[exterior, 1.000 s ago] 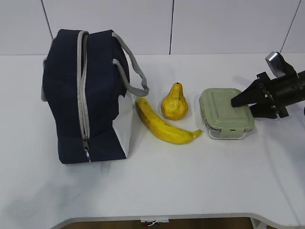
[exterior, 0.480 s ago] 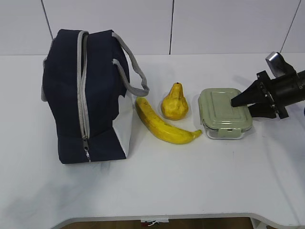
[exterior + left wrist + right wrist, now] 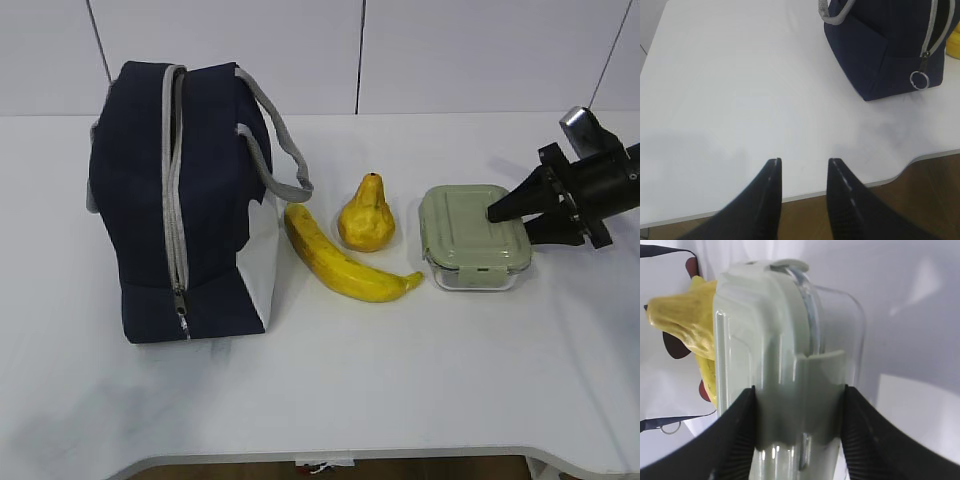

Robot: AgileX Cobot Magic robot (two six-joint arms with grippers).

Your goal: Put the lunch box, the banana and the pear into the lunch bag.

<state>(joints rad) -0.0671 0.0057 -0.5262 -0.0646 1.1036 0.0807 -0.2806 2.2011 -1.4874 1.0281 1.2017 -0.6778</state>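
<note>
At frame right, the right gripper (image 3: 503, 222) clamps the lunch box (image 3: 470, 236) sideways for lifting; the left gripper (image 3: 802, 167) idles, narrowly parted.

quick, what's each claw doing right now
Left claw: open, holding nothing, above the white table.
Right claw: closed on the clear rectangular lunch box with the sage-green lid, one finger on each side.
</note>
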